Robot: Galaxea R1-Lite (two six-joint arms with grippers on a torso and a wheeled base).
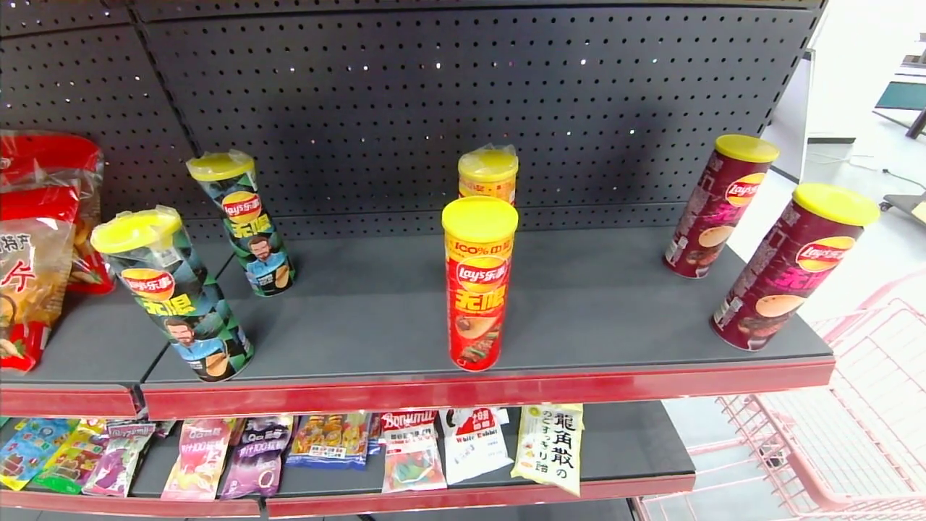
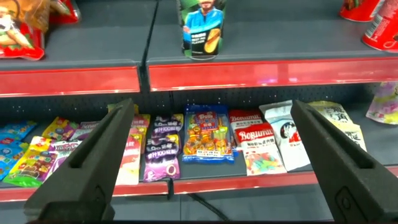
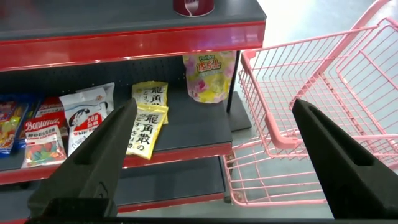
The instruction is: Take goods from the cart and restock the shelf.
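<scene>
The left tool (image 2: 211, 106) is hanging with its fingers spread wide and gripping nothing, facing the snack packets (image 2: 208, 134) lying flat on the lower shelf (image 3: 193, 124). The right tool (image 3: 214, 102) is likewise gaping wide and carrying nothing, pointing toward the end of that shelf and the pink wire cart (image 3: 283, 142) standing just beside it on the robot's right. The goods to be taken are meant to be sitting in that cart, though I cannot tell which goods it is holding.

Above, the upper shelf (image 1: 593, 304) is carrying chip canisters standing upright and well apart: two green-patterned canisters (image 1: 177, 297) at the left, a red canister (image 1: 477, 289) at the front edge with another behind it, and two maroon canisters (image 1: 792, 268) at the right. Wide bare gaps are lying between them.

If the cart's stock is matching these, it is likely to be handling as light, stiff tubes with smooth, slippery walls, tall and quick to tip, with brittle contents. Taking hold across the middle of the tube, below the yellow lid, is looking safest. Packets would be soft and crinkly, better pinched near a sealed edge.
</scene>
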